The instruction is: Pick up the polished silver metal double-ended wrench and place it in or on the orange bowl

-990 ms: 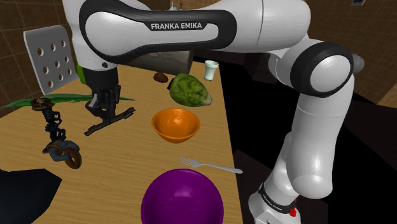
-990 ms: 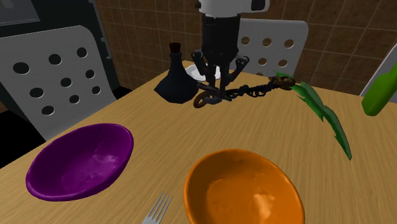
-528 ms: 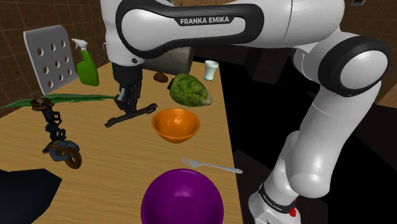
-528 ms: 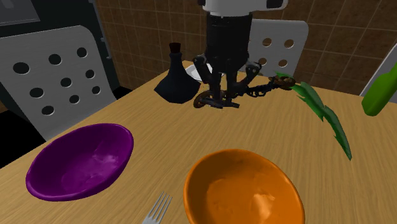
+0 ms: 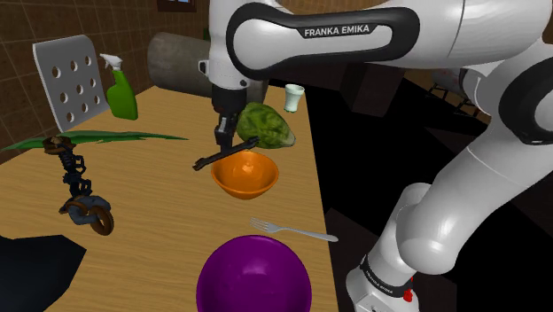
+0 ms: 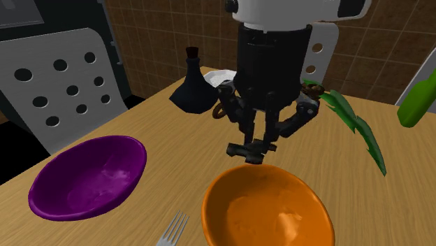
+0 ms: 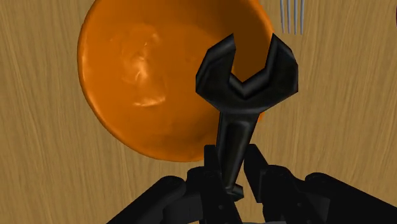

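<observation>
My gripper point(image 5: 224, 147) is shut on a dark, nearly black double-ended wrench point(image 5: 227, 152) and holds it in the air just above the rim of the orange bowl point(image 5: 245, 175). In the wrist view the wrench point(image 7: 245, 89) sticks out from between my fingers point(image 7: 254, 167), its open jaw end over the orange bowl point(image 7: 153, 76). In the second exterior view the gripper point(image 6: 257, 143) hangs over the far rim of the bowl point(image 6: 265, 210) with the wrench point(image 6: 251, 149) level in it.
A purple bowl point(image 5: 254, 276) and a fork point(image 5: 292, 231) lie near the table's front edge. A green lumpy object point(image 5: 263, 125), a white cup point(image 5: 294, 97), a spray bottle point(image 5: 121, 87), a long leaf point(image 5: 89, 137) and a dark chain-like object point(image 5: 78, 188) also sit on the table. A perforated chair back point(image 5: 71, 75) stands behind.
The gripper has carried the wrench toward the shoulder view's right, from over the table's middle to just above the orange bowl's rim. Nothing else has moved.
</observation>
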